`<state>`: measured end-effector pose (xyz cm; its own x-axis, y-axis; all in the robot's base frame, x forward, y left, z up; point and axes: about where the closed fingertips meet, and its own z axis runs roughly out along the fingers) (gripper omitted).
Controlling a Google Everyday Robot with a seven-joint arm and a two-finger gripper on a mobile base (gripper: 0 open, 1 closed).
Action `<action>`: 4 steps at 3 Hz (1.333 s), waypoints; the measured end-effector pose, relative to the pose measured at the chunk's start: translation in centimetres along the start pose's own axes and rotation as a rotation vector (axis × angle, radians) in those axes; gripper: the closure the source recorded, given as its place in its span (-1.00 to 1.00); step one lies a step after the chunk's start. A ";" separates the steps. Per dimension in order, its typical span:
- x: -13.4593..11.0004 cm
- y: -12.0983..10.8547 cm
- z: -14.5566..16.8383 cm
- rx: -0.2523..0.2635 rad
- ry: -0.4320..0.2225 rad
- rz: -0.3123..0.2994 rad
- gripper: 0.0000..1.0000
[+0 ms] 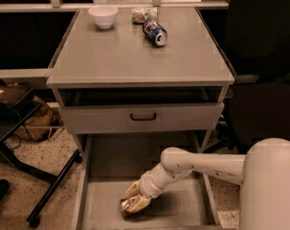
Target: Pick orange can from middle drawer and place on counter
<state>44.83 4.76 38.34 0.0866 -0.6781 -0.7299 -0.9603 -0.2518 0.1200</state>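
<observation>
Arm [197, 164] reaches in from 3 o'clock, low into the open drawer [183, 210]. The tool [135, 198] is right down on the orange can [134, 206], touching it. Clamped or loose? Cannot tell. The can lies on its side on the drawer floor, just toward 7 o'clock of centre. Above, the shut drawer front [101, 119] with its black handle. Up on the bench [135, 61]: white bowl [103, 16] at 11 o'clock, packet [143, 15] at 12, blue can [155, 32] tipped over at 1.
</observation>
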 end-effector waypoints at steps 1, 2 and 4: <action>0.0 0.0 0.0 0.000 0.000 0.000 0.77; -2.0 -0.5 -1.3 -0.017 -0.004 -0.029 1.00; -11.4 -3.0 -8.4 -0.026 -0.066 -0.183 1.00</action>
<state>48.92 7.39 51.95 0.2403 -0.5730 -0.7836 -0.9231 -0.3846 -0.0018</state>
